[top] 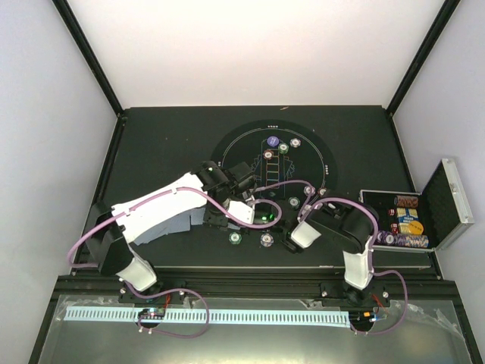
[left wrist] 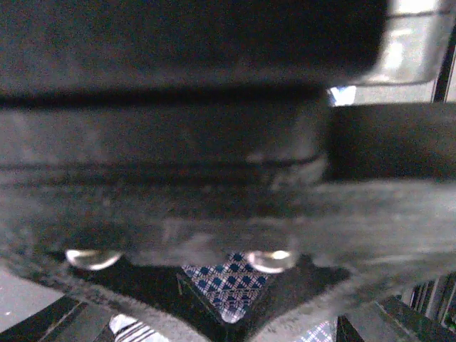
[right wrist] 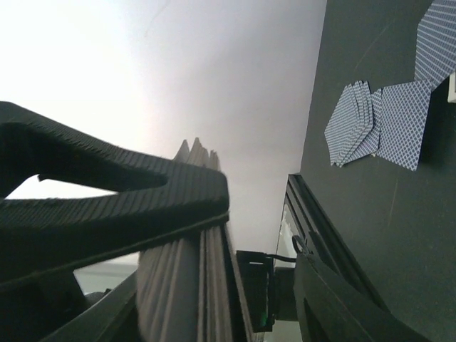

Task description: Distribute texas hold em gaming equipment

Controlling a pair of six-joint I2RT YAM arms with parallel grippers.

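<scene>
From above, both arms reach in over the dark table (top: 167,136), close to each other near its middle. The left gripper (top: 259,215) hangs well above the table by the printed circle and the right gripper (top: 294,243) sits just beside two loose poker chips (top: 267,240). More chips lie scattered inside the circle. Grey-blue playing cards (top: 180,224) lie spread under the left arm, and the silver case (top: 447,201) stands open at the right edge with chips and a deck inside. From up here I cannot tell how either pair of jaws stands

The left wrist view is a dark blur. Only a patterned card back (left wrist: 228,285) shows low down, and I cannot tell whether it is pinched or merely lying below.

The right wrist view shows one ridged finger (right wrist: 114,189) with thin grey strips edge-on beside it, possibly cards. I cannot say whether it holds them. A fan of cards (right wrist: 351,125) lies on the felt beyond.

To my eye the worry is crowding: any sideways sweep could knock the arms together or scatter those two chips, and a loose hold might spill cards over the piles already laid
</scene>
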